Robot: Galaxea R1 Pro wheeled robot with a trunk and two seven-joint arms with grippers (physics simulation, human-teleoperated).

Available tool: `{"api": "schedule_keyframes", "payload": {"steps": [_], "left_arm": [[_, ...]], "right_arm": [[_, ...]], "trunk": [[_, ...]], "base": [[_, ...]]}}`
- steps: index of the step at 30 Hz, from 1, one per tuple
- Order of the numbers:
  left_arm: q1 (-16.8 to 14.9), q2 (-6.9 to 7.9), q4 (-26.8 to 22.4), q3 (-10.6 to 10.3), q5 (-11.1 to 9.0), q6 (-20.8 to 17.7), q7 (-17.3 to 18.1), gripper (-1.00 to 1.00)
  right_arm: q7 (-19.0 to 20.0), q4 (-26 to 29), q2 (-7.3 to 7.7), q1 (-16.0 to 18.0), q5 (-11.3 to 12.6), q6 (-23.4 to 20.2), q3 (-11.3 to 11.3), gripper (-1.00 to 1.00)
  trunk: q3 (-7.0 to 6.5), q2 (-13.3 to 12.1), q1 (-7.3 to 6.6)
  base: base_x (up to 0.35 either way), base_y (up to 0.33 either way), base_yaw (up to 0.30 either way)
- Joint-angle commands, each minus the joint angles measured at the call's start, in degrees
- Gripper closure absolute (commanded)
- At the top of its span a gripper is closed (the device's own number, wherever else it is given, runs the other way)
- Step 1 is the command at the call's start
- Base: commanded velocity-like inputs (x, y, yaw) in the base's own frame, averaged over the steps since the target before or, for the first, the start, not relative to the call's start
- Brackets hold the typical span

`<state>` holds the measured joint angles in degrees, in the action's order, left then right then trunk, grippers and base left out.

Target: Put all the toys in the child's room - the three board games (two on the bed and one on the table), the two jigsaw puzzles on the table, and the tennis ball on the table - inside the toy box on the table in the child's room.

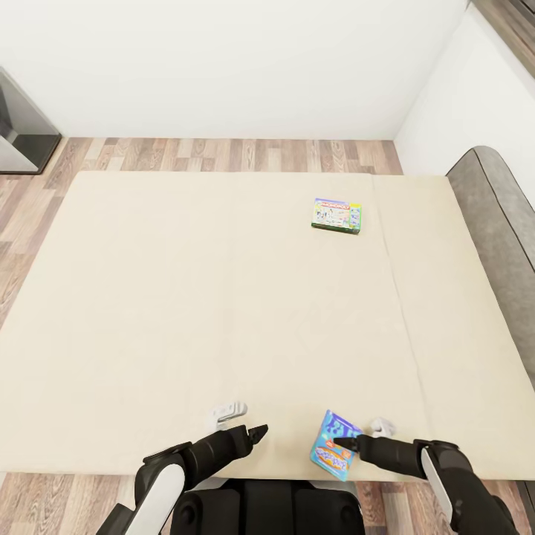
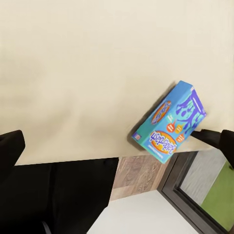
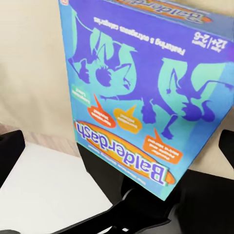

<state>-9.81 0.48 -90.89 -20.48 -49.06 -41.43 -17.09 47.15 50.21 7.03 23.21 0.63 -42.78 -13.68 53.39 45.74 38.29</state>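
Two board games lie on the beige bed [image 1: 186, 297]. The green-edged Monopoly box [image 1: 336, 215] sits far off toward the headboard side. The blue Balderdash box [image 1: 334, 446] [image 2: 170, 122] [image 3: 146, 97] rests tilted at the near edge of the mattress. My right gripper [image 1: 360, 435] is open around it, with one dark fingertip [image 1: 343, 443] touching its top face. In the right wrist view the box stands between the wide-spread fingers [image 3: 9, 148]. My left gripper [image 1: 249, 420] hovers open and empty over the mattress, left of the blue box. The table, toy box, jigsaw puzzles and tennis ball are out of view.
A grey upholstered headboard [image 1: 494, 215] runs along the bed's right side. Wood-plank floor [image 1: 223, 154] borders the far edge, with white walls behind. A dark grey cabinet corner [image 1: 22, 134] stands at the far left. My dark base [image 1: 267, 509] is against the bed's near edge.
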Motion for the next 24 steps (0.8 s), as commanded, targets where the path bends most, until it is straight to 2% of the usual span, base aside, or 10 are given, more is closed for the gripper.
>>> {"api": "schedule_keyframes", "payload": {"steps": [1, 19, 24], "left_arm": [[0.0, 0.04, -0.1, -0.1, -0.6, -0.1, -0.6, -1.00], [0.0, 0.04, -0.1, 0.0, -0.6, -0.1, -0.6, -1.00], [0.0, 0.04, -0.1, 0.1, -0.6, -0.1, -0.6, -1.00]], "right_arm": [[0.2, 0.1, -0.14, 0.1, 0.1, -0.6, -0.1, -1.00], [0.6, 0.1, -1.44, 1.3, 0.2, -1.6, -0.1, -1.00], [2.4, 0.1, -1.63, 1.4, 0.2, -1.8, -0.1, -1.00]], "trunk": [[0.03, 0.0, 0.01], [0.03, 0.0, 0.01], [0.03, 0.0, 0.01]], "base": [[0.000, 0.000, 0.000], [0.000, 0.000, 0.000], [0.000, 0.000, 0.000]]}}
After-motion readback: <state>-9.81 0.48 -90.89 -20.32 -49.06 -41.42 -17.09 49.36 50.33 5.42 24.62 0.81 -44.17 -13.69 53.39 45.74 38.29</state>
